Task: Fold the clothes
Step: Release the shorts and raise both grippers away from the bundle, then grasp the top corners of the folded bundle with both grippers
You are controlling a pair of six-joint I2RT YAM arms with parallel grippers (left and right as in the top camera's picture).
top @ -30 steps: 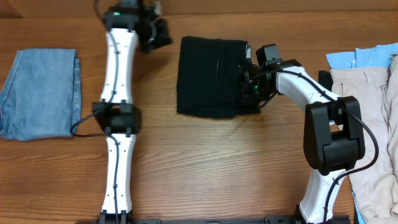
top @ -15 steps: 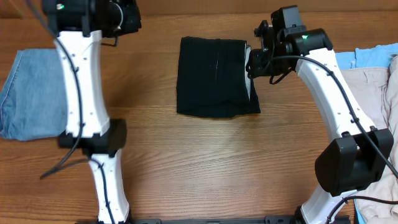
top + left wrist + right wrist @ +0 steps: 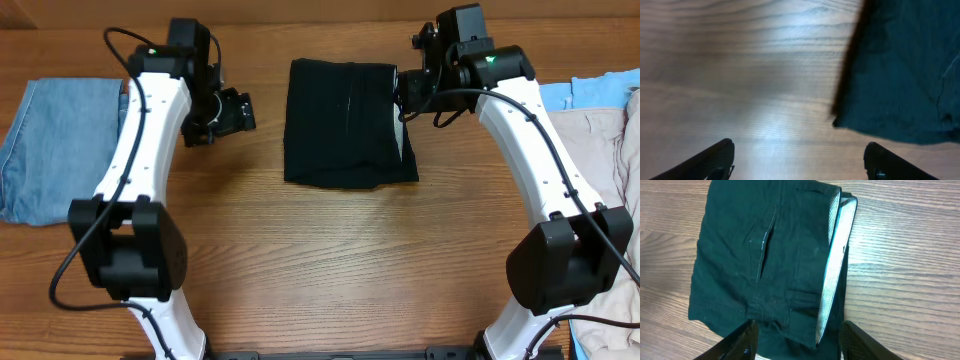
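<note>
Overhead: black shorts [image 3: 345, 125] between left tool [image 3: 240, 112], nearby, and right tool [image 3: 402, 100] over their edge, both agape and empty.

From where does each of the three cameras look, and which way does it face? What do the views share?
Overhead: fixed above the brown wooden table, facing down; both white arms show.
Left wrist: on the left arm, facing bare wood and a corner of the folded black cloth garment; left hand fingertips show.
Right wrist: on the right arm, facing down onto that garment; right hand fingertips show.
Shared: all show the garment.
</note>
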